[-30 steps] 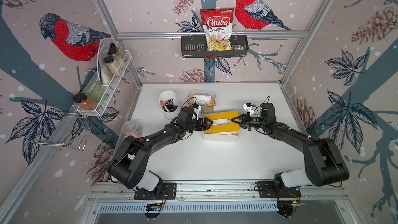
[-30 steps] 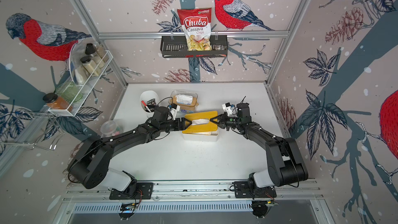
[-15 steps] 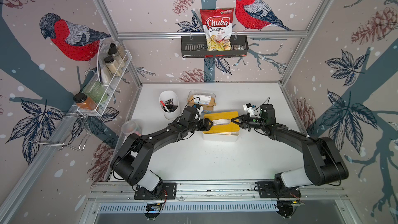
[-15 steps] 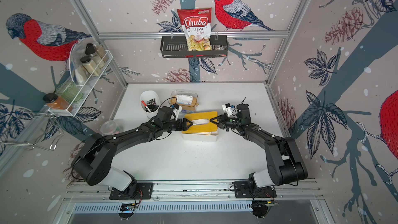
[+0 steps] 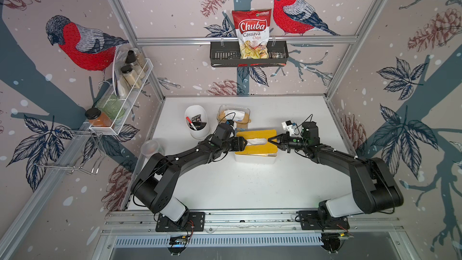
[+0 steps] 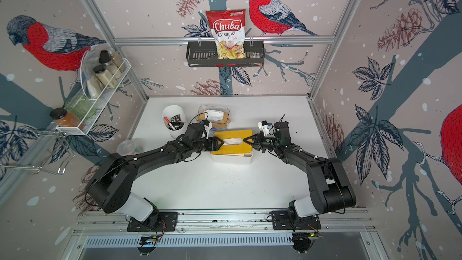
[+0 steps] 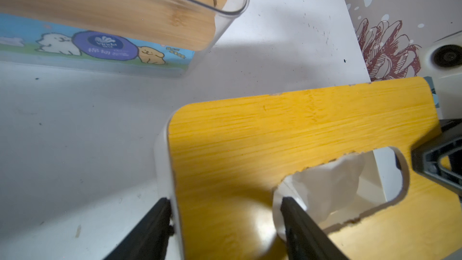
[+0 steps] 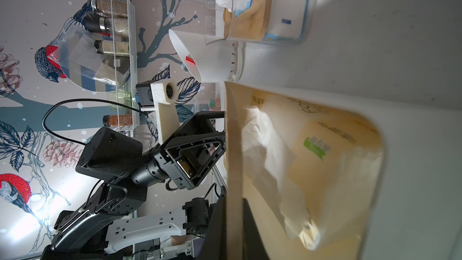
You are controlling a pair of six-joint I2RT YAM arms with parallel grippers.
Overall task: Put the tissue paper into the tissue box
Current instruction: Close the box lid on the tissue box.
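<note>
The white tissue box (image 5: pixel 255 158) stands mid-table under a yellow bamboo lid (image 5: pixel 260 147). White tissue paper (image 5: pixel 256 141) shows through the lid's slot. My left gripper (image 5: pixel 243 143) is open at the lid's left end. In the left wrist view, one finger of the left gripper (image 7: pixel 225 201) stands outside the box wall and the other at the slot against the tissue paper (image 7: pixel 330 186). My right gripper (image 5: pixel 271 140) is shut on the lid's right edge. In the right wrist view the right gripper (image 8: pixel 233 201) pinches the thin lid (image 8: pixel 233 146), and the tissue paper (image 8: pixel 265 151) hangs beneath it.
A clear container (image 5: pixel 233 116) with a wooden lid and another tissue pack stands just behind the box. A white pen cup (image 5: pixel 196 123) and a plastic cup (image 5: pixel 150 147) are to the left. A wire spice rack (image 5: pixel 125 91) and a chips basket (image 5: pixel 248 55) hang on the walls.
My left gripper has slid a little towards the lid's end and its jaws have narrowed slightly. The right gripper has kept its hold on the lid.
</note>
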